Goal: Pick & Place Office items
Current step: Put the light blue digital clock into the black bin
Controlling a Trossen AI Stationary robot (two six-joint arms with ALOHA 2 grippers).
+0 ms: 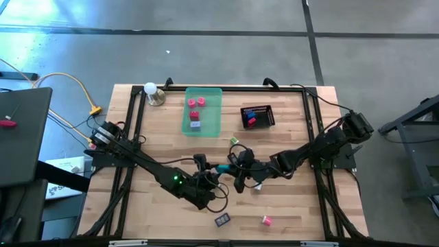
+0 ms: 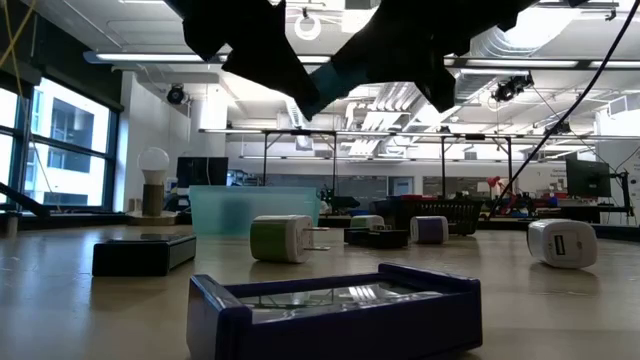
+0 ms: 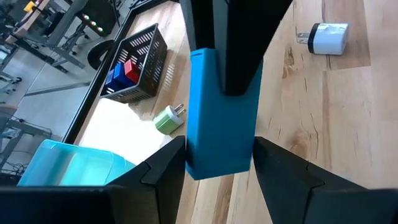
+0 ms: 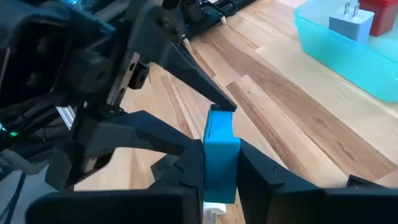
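Pale wood planks make up the table (image 1: 288, 213), ringed by a black frame. Nearest its front edge lie a dark blue-black block (image 1: 222, 220) and a pink-and-white piece (image 1: 266, 220), apart from each other. Above the table's middle the two arms meet over one blue block (image 1: 223, 168). The right gripper (image 4: 219, 168) has its fingers pressed against both sides of the block. The left gripper (image 3: 217, 158) has a finger at each side of it too, slightly parted; whether they press it I cannot tell. A white charger plug (image 3: 328, 38) lies near the grippers on the bare wood. Farther back lies a green-and-white plug (image 1: 234, 140), then the black mesh basket (image 1: 267, 116) holding blue and red pieces, and beside it the translucent green tray (image 1: 212, 116) with pink, red and lavender pieces. A light bulb on a stand (image 1: 151, 92) stands at the far left corner. Beyond lies grey floor, and the low view shows an open workshop hall with windows.
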